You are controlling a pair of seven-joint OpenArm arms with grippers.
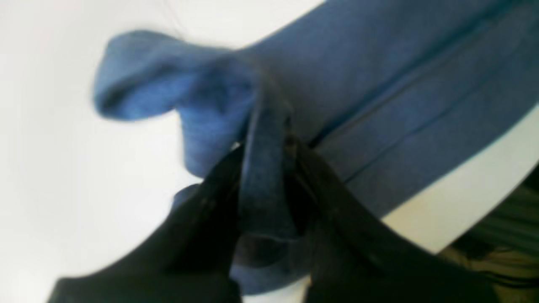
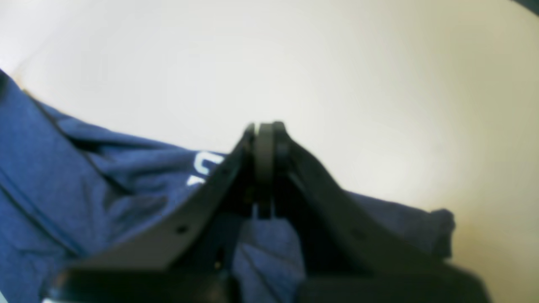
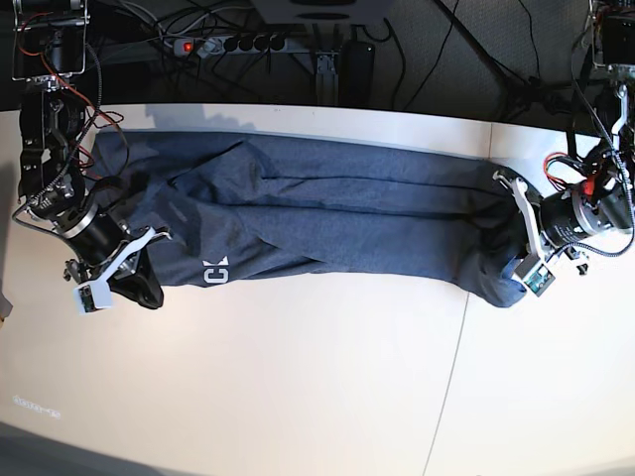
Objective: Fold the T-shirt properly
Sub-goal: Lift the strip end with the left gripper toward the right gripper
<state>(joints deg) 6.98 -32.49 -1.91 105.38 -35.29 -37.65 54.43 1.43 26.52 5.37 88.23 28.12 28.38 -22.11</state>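
Across the white bench (image 3: 298,377), below dark cables (image 3: 248,30), lies the long blue-grey cotton T-shirt (image 3: 327,223); left tool (image 1: 263,168) pinches its cloth, right tool (image 2: 265,143) pressed together.

White table (image 3: 298,387) with a thin seam, black power strip (image 3: 226,44) with red switch, tangled cables (image 3: 476,50) behind
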